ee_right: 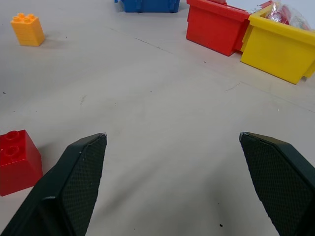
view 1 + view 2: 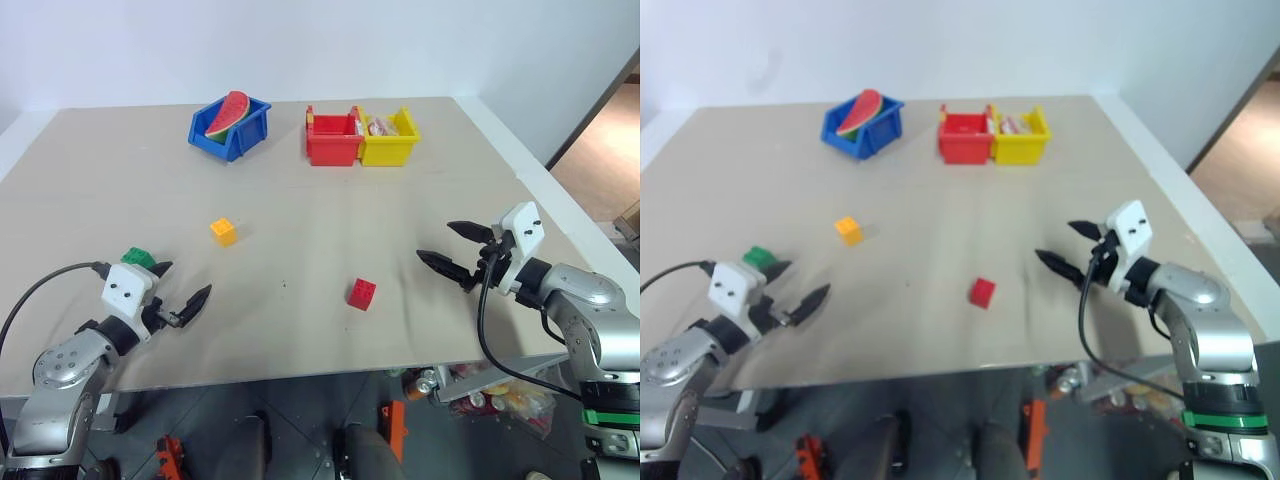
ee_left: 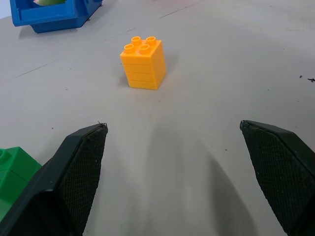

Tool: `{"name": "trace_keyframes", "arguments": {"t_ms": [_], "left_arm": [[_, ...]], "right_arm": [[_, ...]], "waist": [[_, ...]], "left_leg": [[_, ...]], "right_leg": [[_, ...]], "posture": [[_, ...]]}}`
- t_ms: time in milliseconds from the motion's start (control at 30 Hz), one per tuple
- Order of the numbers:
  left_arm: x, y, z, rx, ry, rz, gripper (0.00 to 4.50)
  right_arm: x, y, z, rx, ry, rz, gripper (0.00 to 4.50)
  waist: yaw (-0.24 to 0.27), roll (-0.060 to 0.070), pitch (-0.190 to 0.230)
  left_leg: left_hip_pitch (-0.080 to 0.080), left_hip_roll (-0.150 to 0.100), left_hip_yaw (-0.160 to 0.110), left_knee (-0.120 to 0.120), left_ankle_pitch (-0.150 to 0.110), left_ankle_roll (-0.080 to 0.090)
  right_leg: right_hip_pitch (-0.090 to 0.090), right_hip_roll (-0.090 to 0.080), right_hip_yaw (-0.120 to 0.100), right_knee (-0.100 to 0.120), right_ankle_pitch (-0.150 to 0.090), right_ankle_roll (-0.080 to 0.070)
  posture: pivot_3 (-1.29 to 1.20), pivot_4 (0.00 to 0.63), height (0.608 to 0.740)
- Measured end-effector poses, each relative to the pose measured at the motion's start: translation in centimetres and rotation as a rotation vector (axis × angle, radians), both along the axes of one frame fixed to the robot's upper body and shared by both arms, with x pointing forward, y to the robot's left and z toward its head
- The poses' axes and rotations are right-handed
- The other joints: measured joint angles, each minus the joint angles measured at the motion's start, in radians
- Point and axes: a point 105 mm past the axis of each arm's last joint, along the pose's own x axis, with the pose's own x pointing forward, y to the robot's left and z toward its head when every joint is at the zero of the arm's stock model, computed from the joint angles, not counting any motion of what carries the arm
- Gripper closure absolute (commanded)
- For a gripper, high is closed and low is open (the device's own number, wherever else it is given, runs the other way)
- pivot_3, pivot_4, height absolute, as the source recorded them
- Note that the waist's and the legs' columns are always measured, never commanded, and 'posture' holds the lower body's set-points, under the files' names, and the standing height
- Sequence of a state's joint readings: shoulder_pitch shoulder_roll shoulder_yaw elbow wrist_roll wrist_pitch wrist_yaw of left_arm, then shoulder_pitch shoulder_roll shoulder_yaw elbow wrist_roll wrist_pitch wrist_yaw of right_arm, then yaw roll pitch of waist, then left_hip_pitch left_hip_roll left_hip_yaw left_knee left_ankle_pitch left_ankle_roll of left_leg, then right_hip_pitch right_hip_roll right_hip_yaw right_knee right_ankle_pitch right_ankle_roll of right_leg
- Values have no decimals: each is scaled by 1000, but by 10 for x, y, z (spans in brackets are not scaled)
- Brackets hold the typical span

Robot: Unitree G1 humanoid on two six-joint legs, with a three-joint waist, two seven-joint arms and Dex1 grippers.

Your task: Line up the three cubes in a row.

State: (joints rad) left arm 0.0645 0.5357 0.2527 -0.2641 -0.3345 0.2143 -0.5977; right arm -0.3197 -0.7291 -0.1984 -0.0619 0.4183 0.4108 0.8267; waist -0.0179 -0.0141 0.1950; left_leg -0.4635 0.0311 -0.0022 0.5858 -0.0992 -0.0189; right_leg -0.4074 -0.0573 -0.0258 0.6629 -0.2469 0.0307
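Three bins sit at the far side of the table [image 2: 300,330]. The blue bin [image 2: 229,129] holds a slice of toy watermelon [image 2: 228,114]. The red bin [image 2: 332,139] and the yellow bin [image 2: 389,138] stand touching, side by side. The yellow bin has some small wrapped things in it, too small to tell what. What is in the red bin cannot be made out.

The yellow-orange cube [image 2: 223,231] sits alone on the left half of the table. The red cube [image 2: 361,293] sits nearer the front, in the middle. The green cube [image 2: 138,258] is just beside the left gripper [image 2: 180,287]. The three cubes are well apart.

The left gripper has its fingers spread wide and holds nothing. The right gripper [image 2: 456,250] is spread wide too, with nothing in it.

The left wrist view shows the studs on top of the yellow-orange cube. The right wrist view shows the red cube close to one finger [image 1: 74,182].
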Motion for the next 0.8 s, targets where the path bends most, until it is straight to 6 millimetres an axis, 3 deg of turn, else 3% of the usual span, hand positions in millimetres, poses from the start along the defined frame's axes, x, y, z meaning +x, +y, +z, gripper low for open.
{"name": "trace_keyframes", "arguments": {"t_ms": [300, 633, 800], "left_arm": [[-2, -4, 1, -42, 0, -32, 29], [-1, -6, 2, -42, 0, -54, 29], [-6, -36, 9, -17, 28, -277, 29]], "right_arm": [[5, 5, 6, 4, 1, -3, 0], [7, 6, -2, 7, 64, -24, 0], [3, 34, 16, -5, 9, 77, 0]], "waist": [[0, 0, 0], [0, 0, 0], [-1, 0, 0]], "left_leg": [[0, 0, 0, 0, 0, 0], [0, 0, 0, 0, 0, 0], [0, 0, 1, 0, 0, 0]], "right_leg": [[0, 0, 0, 0, 0, 0], [0, 0, 0, 0, 0, 0], [-1, 1, 1, 0, 0, 0]], "posture": [[0, 150, 740], [0, 150, 740], [0, 150, 740]]}}
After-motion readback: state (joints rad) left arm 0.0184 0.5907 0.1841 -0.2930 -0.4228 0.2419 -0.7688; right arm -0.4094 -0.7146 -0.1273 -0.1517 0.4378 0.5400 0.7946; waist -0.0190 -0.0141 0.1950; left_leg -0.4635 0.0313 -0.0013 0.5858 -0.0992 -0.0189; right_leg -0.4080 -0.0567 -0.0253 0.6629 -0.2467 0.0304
